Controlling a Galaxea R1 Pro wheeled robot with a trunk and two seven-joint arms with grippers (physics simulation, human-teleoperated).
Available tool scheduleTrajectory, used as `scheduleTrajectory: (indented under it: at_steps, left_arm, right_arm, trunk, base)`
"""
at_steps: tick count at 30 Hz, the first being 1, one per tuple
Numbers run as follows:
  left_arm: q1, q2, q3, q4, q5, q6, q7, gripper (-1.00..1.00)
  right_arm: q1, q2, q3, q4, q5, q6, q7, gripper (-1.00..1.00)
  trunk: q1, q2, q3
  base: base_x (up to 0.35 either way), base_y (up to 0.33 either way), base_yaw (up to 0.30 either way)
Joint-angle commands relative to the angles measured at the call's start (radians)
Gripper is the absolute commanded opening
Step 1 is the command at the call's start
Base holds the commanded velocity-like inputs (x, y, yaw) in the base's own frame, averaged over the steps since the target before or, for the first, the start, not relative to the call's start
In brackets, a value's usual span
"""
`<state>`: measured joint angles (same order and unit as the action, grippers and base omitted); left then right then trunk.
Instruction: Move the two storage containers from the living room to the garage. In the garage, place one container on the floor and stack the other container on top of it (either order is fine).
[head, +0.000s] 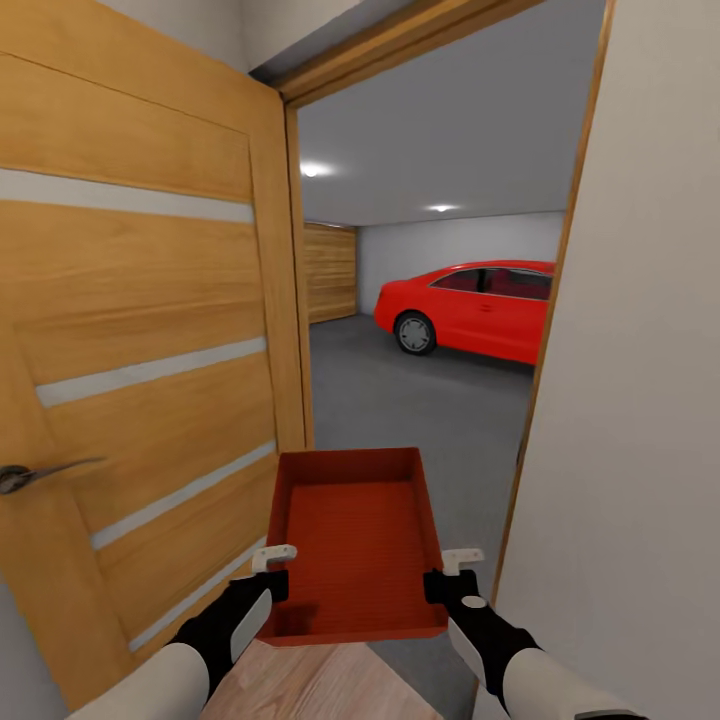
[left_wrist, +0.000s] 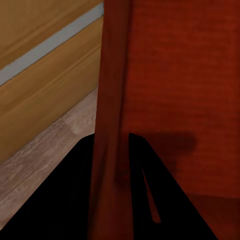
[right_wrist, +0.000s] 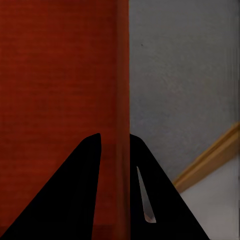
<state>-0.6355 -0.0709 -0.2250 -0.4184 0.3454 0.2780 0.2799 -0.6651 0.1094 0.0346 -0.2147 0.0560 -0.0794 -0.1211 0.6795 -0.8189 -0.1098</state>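
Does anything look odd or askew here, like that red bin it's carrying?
Nothing stands out. The storage container looks empty and undamaged, held roughly level by the left gripper and right gripper, one on each side wall, at the open door.

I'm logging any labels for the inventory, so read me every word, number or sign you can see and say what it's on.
None can be read.
The container, held by the left gripper and right gripper, is plain orange-red.
The door bears only pale strips.
The red car shows no legible plate or badge.
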Motion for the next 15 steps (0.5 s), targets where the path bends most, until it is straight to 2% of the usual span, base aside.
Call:
scheduleTrajectory:
  at_steps: [1,6,15]
  left_arm:
    - [-0.001,0.055,0.062,-0.005,-0.025,-0.034,0.032,-1.0]
    - [-0.001,0.055,0.062,-0.005,-0.025,-0.034,0.032,-1.0]
    - [-0.001,0.055,0.062,-0.005,-0.023,-0.034,0.032,-1.0]
  right_arm:
    - [-0.001,-0.014,-0.018,0.003,0.004,-0.003,-0.028,-1.0]
    - [-0.001,-0.014,-0.018,0.003,0.004,-0.003,-0.028,-1.0]
    - [-0.001,-0.014,-0.018,0.003,0.004,-0.003,-0.028,-1.0]
  trunk:
    - [0.001,-0.001,-0.002]
    - [0.001,-0.001,-0.002]
    - [0.001,-0.001,-0.002]
  base:
    - [0.186,0.148,-0.241]
    - [0.186,0.148,-0.228]
    - [0.213,0.181,-0.032]
